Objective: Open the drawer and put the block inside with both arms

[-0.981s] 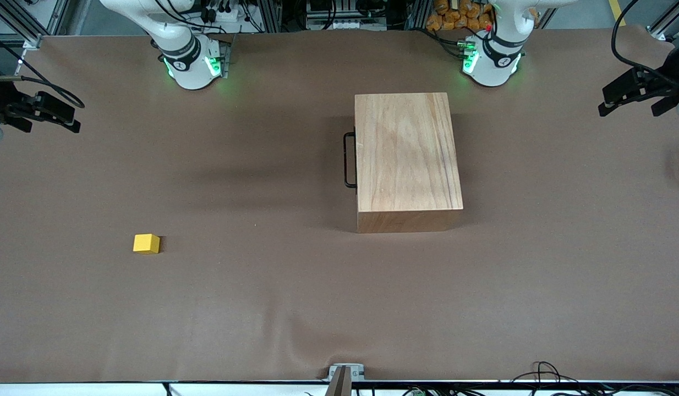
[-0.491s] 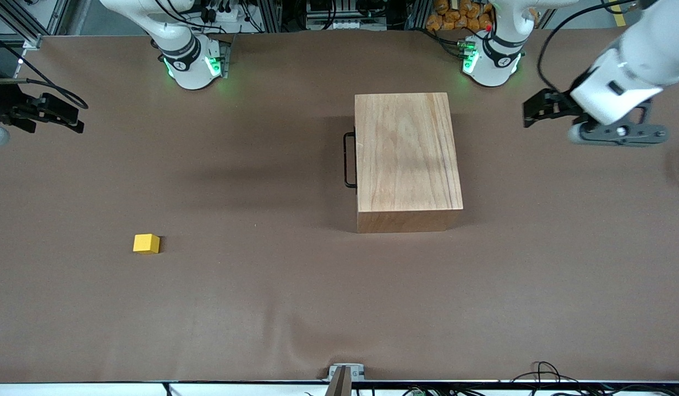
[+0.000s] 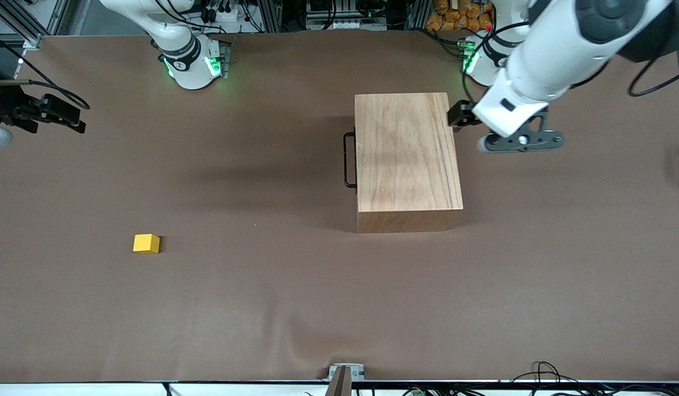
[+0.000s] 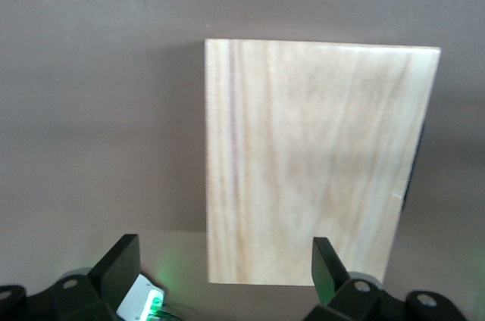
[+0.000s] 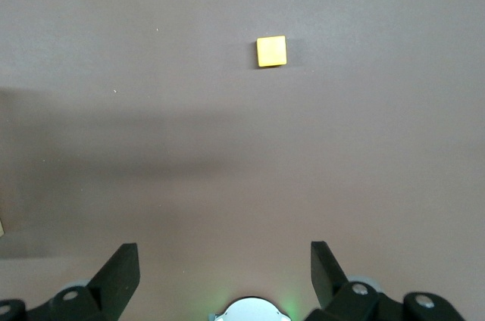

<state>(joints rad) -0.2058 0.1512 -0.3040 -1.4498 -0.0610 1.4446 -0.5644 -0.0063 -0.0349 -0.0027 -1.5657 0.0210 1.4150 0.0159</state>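
Observation:
The light-wood box (image 3: 408, 159) stands mid-table with its drawer shut; only the black wire handle (image 3: 349, 159) shows on the side toward the right arm's end. The yellow block (image 3: 146, 243) lies on the table nearer the front camera, toward the right arm's end. My left gripper (image 3: 459, 115) is open and empty, above the box's edge at the left arm's end; its wrist view looks down on the box top (image 4: 318, 162) between the fingers (image 4: 121, 268). My right gripper (image 3: 70, 122) is open and empty, high at the right arm's end; its wrist view shows the block (image 5: 271, 51).
The brown table cover (image 3: 262, 308) is bare around the block and box. The two green-lit arm bases (image 3: 193, 66) (image 3: 485, 63) stand along the edge farthest from the front camera. Cables lie at the edge nearest that camera (image 3: 543, 374).
My left arm has swung in from the table's end to the box's edge. My right gripper has barely shifted. The box and block have not moved.

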